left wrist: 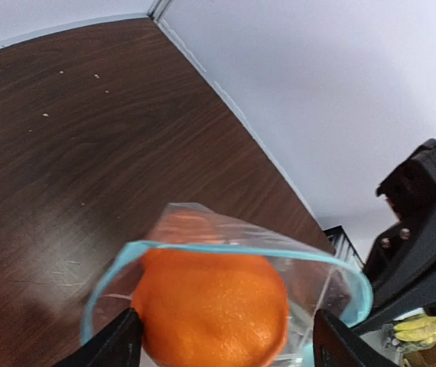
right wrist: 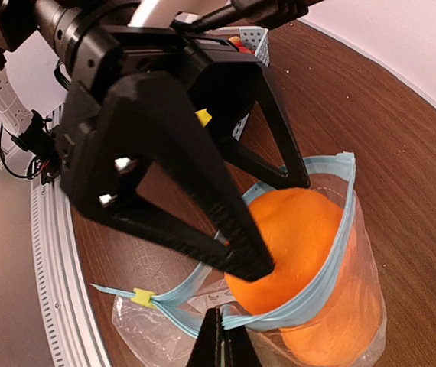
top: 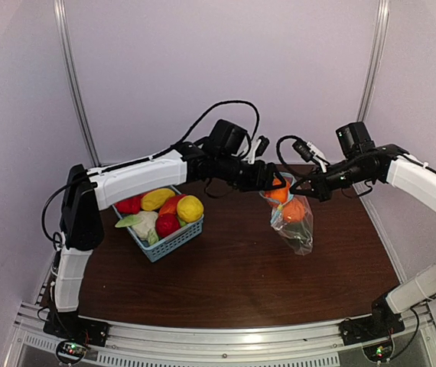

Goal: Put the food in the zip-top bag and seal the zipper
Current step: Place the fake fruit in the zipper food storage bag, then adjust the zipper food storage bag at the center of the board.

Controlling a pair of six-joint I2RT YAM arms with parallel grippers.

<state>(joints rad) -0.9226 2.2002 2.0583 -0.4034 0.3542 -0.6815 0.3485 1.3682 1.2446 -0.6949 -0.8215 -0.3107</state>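
Note:
The clear zip-top bag (top: pixel 298 229) hangs above the table with its light-blue zipper (right wrist: pixel 333 264) spread open. My right gripper (right wrist: pixel 222 336) is shut on the zipper strip at the near side of the mouth and holds the bag up. My left gripper (left wrist: pixel 224 340) reaches into the mouth, its fingers (right wrist: pixel 241 245) on either side of an orange fruit (left wrist: pixel 214 306). One finger touches the fruit and a small gap shows at the other. A second orange fruit (top: pixel 295 211) lies lower in the bag. More food (top: pixel 190 208) is in the blue basket.
The light-blue lattice basket (top: pixel 174 243) stands on the left of the brown table and holds red, yellow and green-white toy foods. A yellow slider (right wrist: pixel 143 297) sits on the zipper's closed end. White walls border the table at the back and right.

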